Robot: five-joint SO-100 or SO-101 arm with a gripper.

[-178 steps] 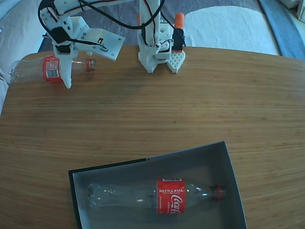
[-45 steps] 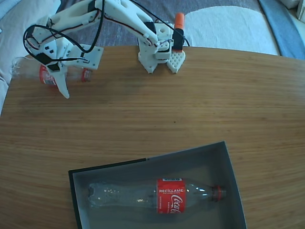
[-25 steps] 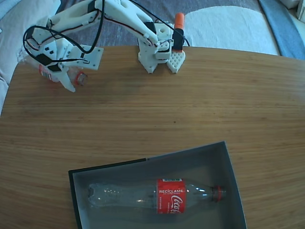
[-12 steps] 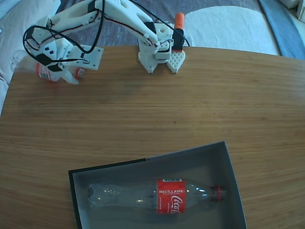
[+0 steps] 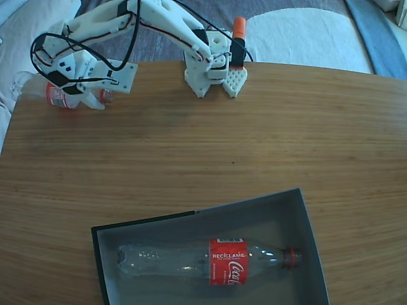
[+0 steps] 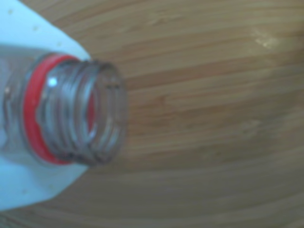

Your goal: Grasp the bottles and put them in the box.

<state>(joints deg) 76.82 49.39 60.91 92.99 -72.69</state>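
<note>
Up close, a clear bottle (image 6: pixel 71 114) fills the left side, its uncapped threaded mouth facing right with a red ring behind the threads. White jaws sit above and below its neck. Blurred wooden table top (image 6: pixel 213 118) lies beyond.

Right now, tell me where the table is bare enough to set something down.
Bare wood spans the table between the arm base and the box, and right of it. Crowded: top-left corner, where the claw meets a bottle; another bottle fills the box.
</note>
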